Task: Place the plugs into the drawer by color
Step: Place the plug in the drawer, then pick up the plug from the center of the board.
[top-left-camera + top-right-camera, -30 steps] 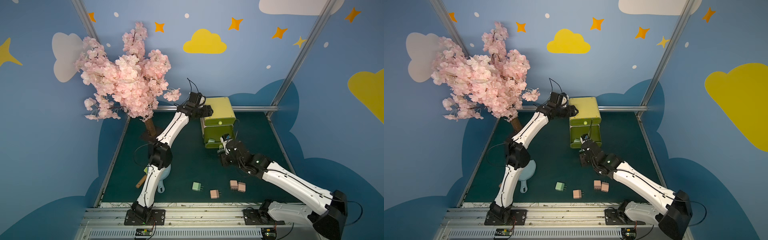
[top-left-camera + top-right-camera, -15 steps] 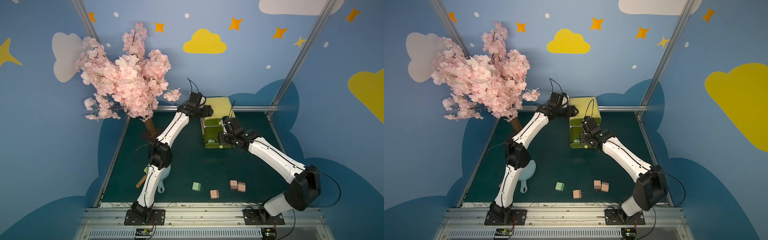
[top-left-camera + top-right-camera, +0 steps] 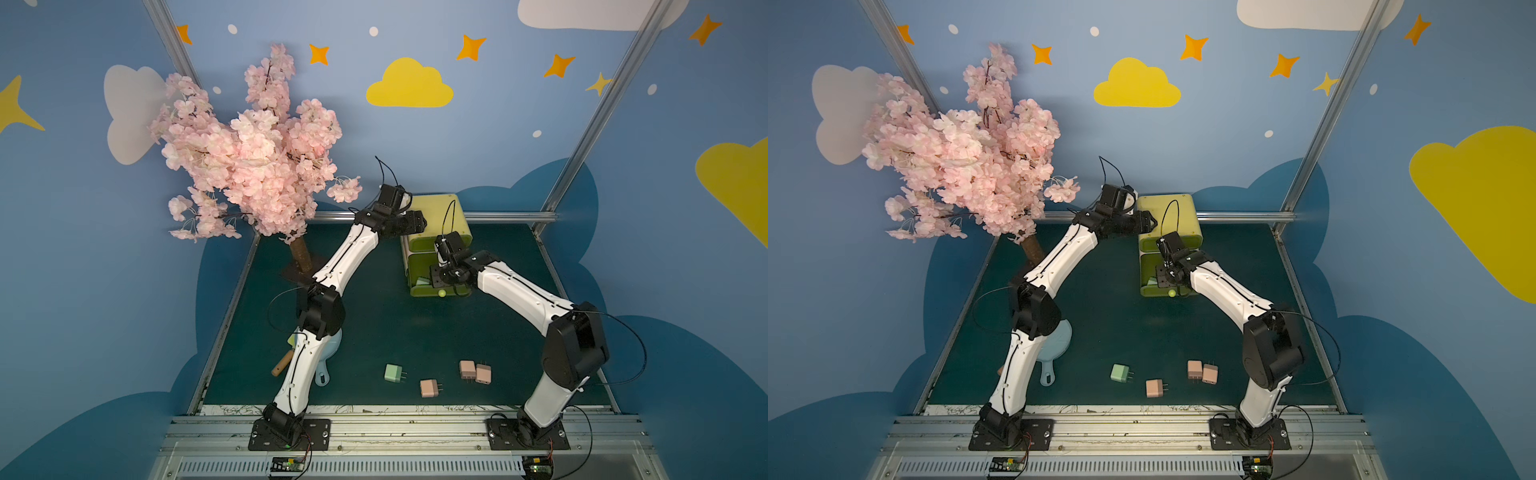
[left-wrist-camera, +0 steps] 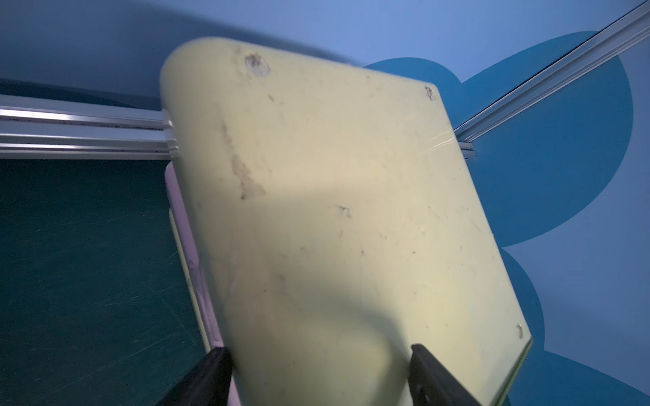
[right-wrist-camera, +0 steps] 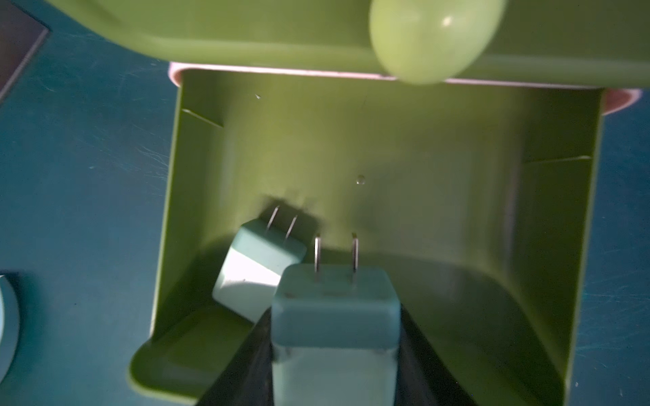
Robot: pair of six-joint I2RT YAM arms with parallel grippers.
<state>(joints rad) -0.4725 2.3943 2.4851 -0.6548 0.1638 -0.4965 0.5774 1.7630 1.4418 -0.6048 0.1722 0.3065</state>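
Progress roughly midway, by judgement. Right gripper [image 5: 334, 351] clenched on a small boxy mint-green plastic plug [image 5: 334, 309], poised over the pulled-out bottom drawer [image 5: 527, 246] of the small yellow-green plastic chest [image 3: 453, 216], far centre of the surface [image 3: 374, 324]. Already in that drawer: second mint-green plug [image 5: 256, 270]. Left to sort, near centre: third mint-green plug [image 3: 392, 372], three pink plugs [image 3: 467, 369]. No blue plugs in sight; cannot tell whether stowed.

Left gripper [image 4: 320, 351] at the chest top, fingers apart; cannot tell whether clamping. Overhanging the open drawer's far part: round knob [image 5: 432, 38] of the drawer above. Far left: pink artificial blossom tree [image 3: 257, 158]. Near left, under the left arm: light-blue flat paddle [image 3: 1054, 340]. Path from loose plugs to chest judged unobstructed.
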